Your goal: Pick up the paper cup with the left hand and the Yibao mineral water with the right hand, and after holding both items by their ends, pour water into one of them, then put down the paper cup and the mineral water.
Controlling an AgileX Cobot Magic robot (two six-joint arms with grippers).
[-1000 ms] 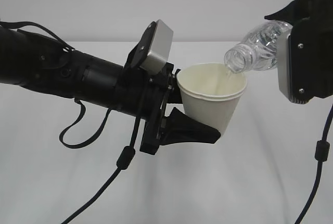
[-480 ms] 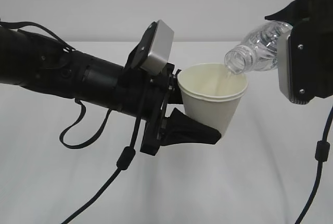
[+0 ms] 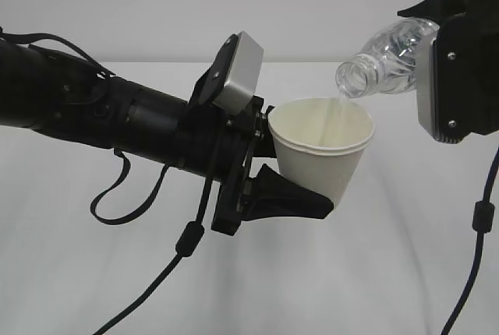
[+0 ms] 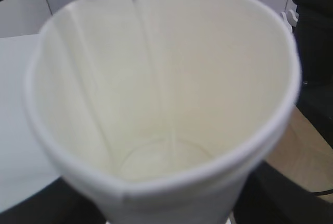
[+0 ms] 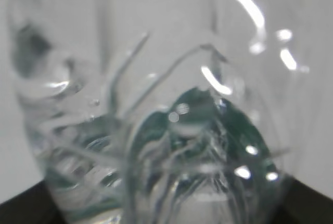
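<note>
Left arm: I see my left hand (image 3: 292, 187) nearest to the camera, reaching in from the left side. Its fingers (image 3: 292, 199) are clamped around the lower wall of the paper cup (image 3: 321, 148) and carry it in the air above the table (image 3: 93, 273).

Paper cup: it is nearly upright, its mouth leaning a little to the bottle side. From the left wrist view a thin stream runs down the inner wall, and a shallow pool lies on the bottom of the paper cup (image 4: 161, 104).

Bottle: the Yibao mineral water (image 3: 383, 66) is tilted with its open neck down, directly over the far side of the rim, close but apart from it.

Right arm: my right hand (image 3: 456, 78) holds the bottle by its rear end. The right wrist view is filled by the clear ribbed plastic (image 5: 166, 130), so the fingers themselves I cannot see; I judge they are closed on the bottle.

Change: compared with a second ago, the bottle and the right hand stand a little higher, and the neck is now more clear of the rim. The cup moved almost nothing.

Meaning: I judge the pouring is in its late part. Setting down both items is not yet done.
</note>
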